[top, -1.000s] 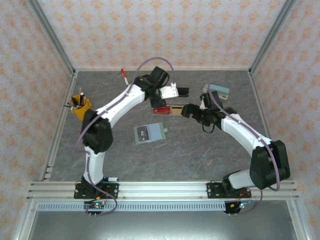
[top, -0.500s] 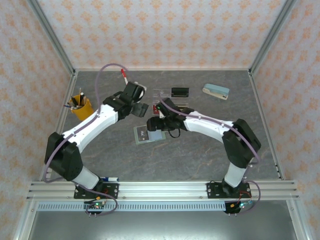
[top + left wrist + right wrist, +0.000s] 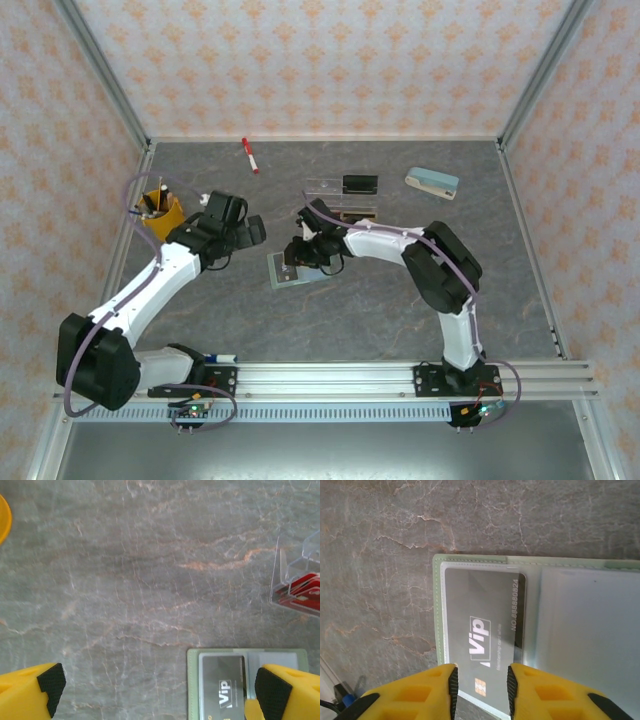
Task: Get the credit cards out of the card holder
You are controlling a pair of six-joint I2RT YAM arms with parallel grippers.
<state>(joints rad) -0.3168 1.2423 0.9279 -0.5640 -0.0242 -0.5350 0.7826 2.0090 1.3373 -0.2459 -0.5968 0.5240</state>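
Bench (image 3: 400, 310): carrying the open card holder (image 3: 570, 562) near its middle.
Left claw (image 3: 160, 692): I am holding it wide open, empty, beside the holder.
Right claw (image 3: 481, 675): I am hovering it, narrowed to a small gap and gripping nothing, over the end of the grey card (image 3: 482, 625).
Grey card: sitting in the holder's pocket.
Red cards (image 3: 299, 589): lying in a clear tray (image 3: 278, 575).

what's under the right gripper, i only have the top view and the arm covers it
observer: right wrist view shows the wallet lying open, a dark grey card marked Vip in one pocket
operator: is the gripper holding it
observer: no, the right gripper has its fingers a narrow gap apart above the card's edge, nothing clamped
operator: any cards out already
observer: left wrist view shows red cards sitting in the clear tray
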